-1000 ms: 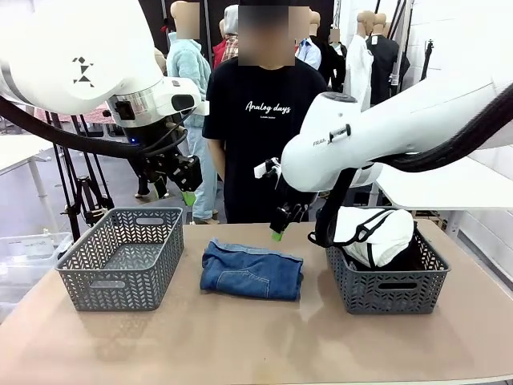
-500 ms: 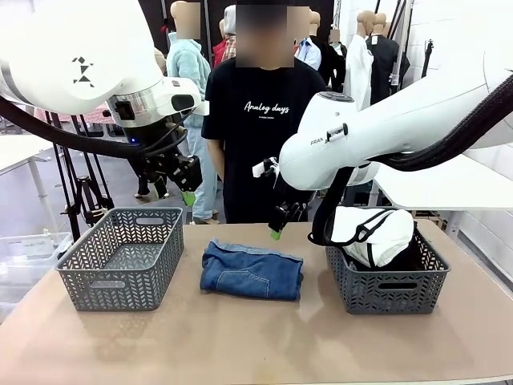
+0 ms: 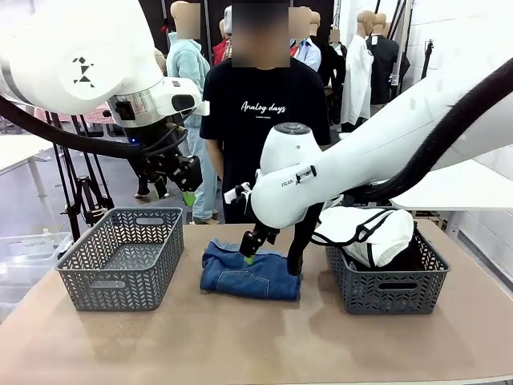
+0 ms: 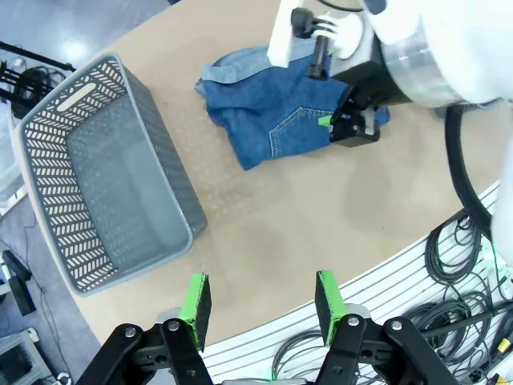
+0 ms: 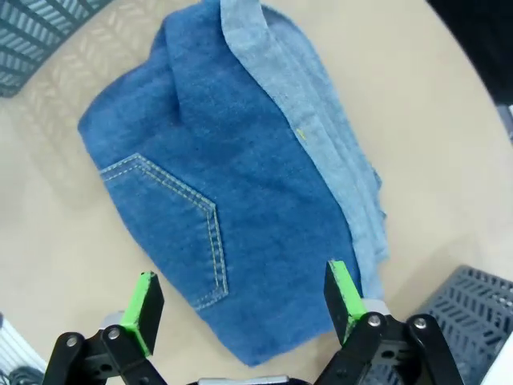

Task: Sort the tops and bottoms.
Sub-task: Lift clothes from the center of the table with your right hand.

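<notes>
From the front we see our right hand (image 3: 249,257) spread wide just above the folded jeans (image 3: 252,271) at mid-desk (image 3: 240,345). At 3 o'clock of the jeans, the white top (image 3: 370,233) fills the right basket (image 3: 385,290). Our left hand (image 3: 189,197) hangs above the left basket (image 3: 120,257).

At the left wrist, our left hand (image 4: 261,298) is partly spread, grasping nothing, the jeans (image 4: 276,116) at 12 o'clock.

At the right wrist, our right hand's (image 5: 244,301) released pads (image 5: 144,309) straddle the jeans (image 5: 232,200).
</notes>
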You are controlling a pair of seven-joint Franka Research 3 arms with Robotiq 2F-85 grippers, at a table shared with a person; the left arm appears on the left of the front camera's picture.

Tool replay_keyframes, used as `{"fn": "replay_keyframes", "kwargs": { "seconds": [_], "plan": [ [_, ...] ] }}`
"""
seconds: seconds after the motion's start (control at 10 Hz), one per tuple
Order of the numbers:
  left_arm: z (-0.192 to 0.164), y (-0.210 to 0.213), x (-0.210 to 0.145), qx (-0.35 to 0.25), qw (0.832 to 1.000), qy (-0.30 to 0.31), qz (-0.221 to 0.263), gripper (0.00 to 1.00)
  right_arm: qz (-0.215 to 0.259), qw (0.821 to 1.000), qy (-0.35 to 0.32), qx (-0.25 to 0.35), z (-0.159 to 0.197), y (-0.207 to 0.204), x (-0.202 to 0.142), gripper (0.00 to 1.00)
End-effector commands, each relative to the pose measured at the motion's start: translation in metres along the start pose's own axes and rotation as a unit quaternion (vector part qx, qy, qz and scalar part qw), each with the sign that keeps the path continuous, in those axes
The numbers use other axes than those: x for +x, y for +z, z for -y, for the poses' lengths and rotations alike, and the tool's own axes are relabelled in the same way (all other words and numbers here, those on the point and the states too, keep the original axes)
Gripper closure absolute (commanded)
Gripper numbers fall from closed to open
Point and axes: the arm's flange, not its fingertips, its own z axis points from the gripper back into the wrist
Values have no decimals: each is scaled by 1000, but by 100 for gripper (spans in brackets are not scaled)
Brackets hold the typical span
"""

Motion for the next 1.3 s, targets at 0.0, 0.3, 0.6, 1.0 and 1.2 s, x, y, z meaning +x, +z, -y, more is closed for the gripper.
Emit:
{"fn": "replay_keyframes", "kwargs": {
  "seconds": [0.0,0.3,0.6,1.0,1.2],
  "plan": [
    [-2,0,-4,-5,1000,5,0,32,-26,1000,-7,-9,6,-10,20,0],
    [-2,0,-4,-5,1000,5,0,32,-61,998,-3,-10,12,-27,37,0],
    [-2,0,-4,-5,1000,5,0,32,-93,996,4,-1,18,-35,43,0],
    [-2,0,-4,-5,1000,5,0,32,-109,994,12,19,6,-48,38,0],
    [-2,0,-4,-5,1000,5,0,32,-124,992,21,14,-1,-58,34,0]
  ]
}}
